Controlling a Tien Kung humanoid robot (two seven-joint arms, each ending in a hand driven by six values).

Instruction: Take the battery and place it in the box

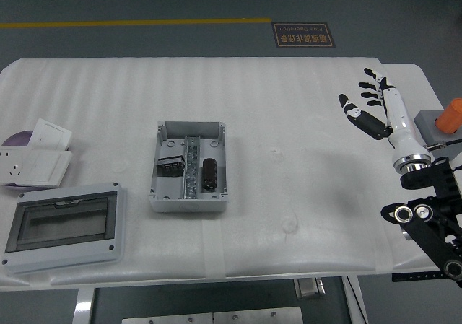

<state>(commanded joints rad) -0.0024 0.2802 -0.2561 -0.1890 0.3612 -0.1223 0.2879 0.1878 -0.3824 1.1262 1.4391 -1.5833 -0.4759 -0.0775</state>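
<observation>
**Batteries lie in the box; hand empty at the table's right end**

The right hand (373, 102) is seen over the far right part of the table (303, 122), its fingers (369, 83) spread apart and nothing held in them. It is carried on a black arm that enters from the lower right corner. The left hand is not shown.

Well apart from the hand, near the middle-left of the table, the open grey box (188, 167) is found. It is divided by a metal rail (190, 168) running front to back. In the right compartment a dark cylindrical battery (209, 174) is laid lengthwise beside the rail. In the left compartment a second dark battery (170, 167) is lying crosswise. No battery is seen on the bare table.

Nearer the left edge, a grey lid with a clear window (63, 224) is set at the front, and white socket plates (32, 156) are stacked behind it.

The placing is judged to be done, as far as can be seen: the batteries are inside the box and the hand is clear of it. Nothing further appears to be left, unless the arm is to be brought to rest.
</observation>
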